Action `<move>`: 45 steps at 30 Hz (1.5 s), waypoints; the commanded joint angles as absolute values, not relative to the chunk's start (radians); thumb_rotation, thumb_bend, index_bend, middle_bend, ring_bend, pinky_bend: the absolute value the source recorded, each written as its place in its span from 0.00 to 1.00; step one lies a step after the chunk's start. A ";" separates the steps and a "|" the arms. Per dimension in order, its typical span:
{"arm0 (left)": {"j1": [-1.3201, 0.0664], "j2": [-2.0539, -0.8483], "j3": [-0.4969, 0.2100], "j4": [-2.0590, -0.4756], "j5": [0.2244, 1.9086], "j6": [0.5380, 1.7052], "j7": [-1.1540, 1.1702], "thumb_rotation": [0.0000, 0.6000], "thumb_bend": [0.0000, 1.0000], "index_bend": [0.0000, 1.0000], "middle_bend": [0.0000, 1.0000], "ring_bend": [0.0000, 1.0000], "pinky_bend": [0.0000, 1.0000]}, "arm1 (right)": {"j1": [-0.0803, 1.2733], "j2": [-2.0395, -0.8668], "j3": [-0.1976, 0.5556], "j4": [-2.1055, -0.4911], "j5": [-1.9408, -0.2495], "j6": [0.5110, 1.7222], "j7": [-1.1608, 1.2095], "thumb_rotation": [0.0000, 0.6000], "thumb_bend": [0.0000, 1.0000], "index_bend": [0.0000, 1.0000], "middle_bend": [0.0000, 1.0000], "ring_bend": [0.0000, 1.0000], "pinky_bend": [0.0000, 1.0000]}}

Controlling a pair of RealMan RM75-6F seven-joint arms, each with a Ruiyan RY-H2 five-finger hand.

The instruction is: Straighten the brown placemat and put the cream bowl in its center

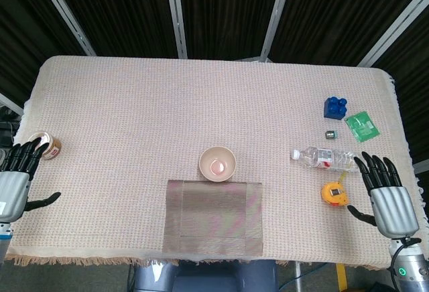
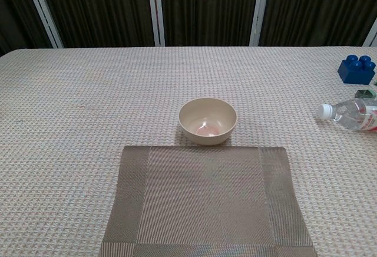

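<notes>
Cream bowl (image 1: 218,163) touches brown placemat (image 1: 213,217) top edge (frame centre). Left hand (image 1: 15,171) and right hand (image 1: 389,195), both partly cropped: fingers wide, empty.

Head view looks steeply down over the whole table; chest view sits low, close, sharing the middle.

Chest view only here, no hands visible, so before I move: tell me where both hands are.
Observer: Left hand hovers open at the table's left edge, beside a small tin.
Operator: Now the right.
Observer: Right hand is open near the right edge, next to a yellow tape measure.
Operator: Confirm the bowl's off the mat.
Observer: Yes, the cream bowl sits just beyond the brown placemat's far edge.
</notes>
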State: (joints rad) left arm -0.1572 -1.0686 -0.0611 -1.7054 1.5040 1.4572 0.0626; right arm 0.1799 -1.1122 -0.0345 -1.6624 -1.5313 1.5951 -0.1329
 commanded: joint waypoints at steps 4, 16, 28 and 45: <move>-0.157 -1.066 -0.062 -1.707 1.501 1.457 0.058 1.00 0.00 0.00 0.00 0.00 0.00 | 0.179 -1.118 -0.027 -1.667 -1.539 1.569 -0.138 1.00 0.00 0.00 0.00 0.00 0.00; -0.161 -1.075 -0.067 -1.699 1.484 1.447 0.081 1.00 0.00 0.00 0.00 0.00 0.00 | 0.420 -1.150 0.056 -1.779 -1.484 1.169 -0.230 1.00 0.00 0.03 0.00 0.00 0.00; -0.172 -1.098 -0.084 -1.687 1.431 1.424 0.131 1.00 0.00 0.00 0.00 0.00 0.00 | 0.731 -1.375 0.176 -1.694 -1.267 0.794 -0.406 1.00 0.11 0.30 0.00 0.00 0.00; -0.186 -1.111 -0.100 -1.660 1.373 1.391 0.142 1.00 0.00 0.00 0.00 0.00 0.00 | 0.855 -1.624 0.167 -1.482 -1.096 0.801 -0.569 1.00 0.26 0.50 0.00 0.00 0.00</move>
State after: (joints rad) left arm -0.1857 -1.1114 -0.1000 -1.6597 1.3733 1.3904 0.1420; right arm 0.8541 -1.6177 0.1700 -1.4869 -1.0934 0.7938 -0.5711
